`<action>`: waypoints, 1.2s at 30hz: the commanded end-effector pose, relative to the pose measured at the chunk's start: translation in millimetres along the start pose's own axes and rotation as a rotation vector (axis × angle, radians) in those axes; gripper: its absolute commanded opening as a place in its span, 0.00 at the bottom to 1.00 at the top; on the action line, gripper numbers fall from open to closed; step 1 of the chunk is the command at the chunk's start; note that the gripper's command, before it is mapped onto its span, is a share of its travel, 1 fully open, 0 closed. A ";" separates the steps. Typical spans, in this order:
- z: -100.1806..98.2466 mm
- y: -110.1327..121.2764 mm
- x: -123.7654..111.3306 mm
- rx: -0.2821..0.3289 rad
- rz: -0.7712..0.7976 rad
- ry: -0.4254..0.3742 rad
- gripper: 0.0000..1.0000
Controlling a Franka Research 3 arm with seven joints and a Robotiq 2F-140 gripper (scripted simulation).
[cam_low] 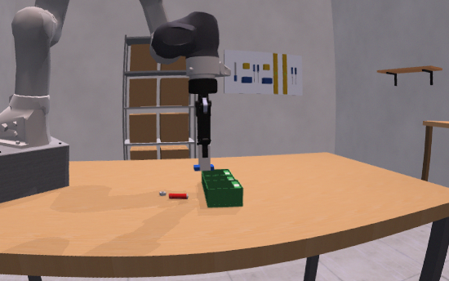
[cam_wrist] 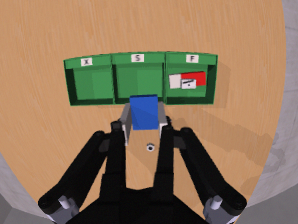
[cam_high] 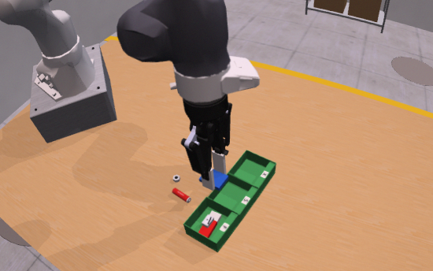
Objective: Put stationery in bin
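My gripper is shut on a small blue block and holds it low, right beside the outer wall of the middle bin. A row of three green bins stands on the table, each with a small white label that I cannot read with certainty. In the wrist view the blue block sits between my fingers, just short of the bins. The end bin holds a red and white item, which also shows in the wrist view. The other two bins look empty.
A red cylinder and a small grey nut lie on the table left of the bins. The robot's grey base block stands at the far left. The table edge runs along the front.
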State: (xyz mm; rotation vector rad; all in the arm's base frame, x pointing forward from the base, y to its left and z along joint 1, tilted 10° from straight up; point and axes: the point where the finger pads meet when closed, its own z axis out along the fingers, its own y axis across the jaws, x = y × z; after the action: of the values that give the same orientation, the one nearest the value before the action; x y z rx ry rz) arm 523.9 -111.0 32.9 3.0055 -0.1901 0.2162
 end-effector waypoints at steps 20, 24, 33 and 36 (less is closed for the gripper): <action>2.7 63.4 27.0 0.013 0.031 -0.016 0.21; 3.0 78.4 33.1 0.013 0.031 -0.016 0.21; 2.9 76.5 31.7 0.013 0.031 -0.016 0.21; 2.9 76.5 31.6 0.013 0.031 -0.016 0.21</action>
State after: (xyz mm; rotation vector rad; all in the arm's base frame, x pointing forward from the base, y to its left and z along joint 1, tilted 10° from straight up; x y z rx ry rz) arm 546.7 -190.3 44.3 3.0157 -0.2665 0.2075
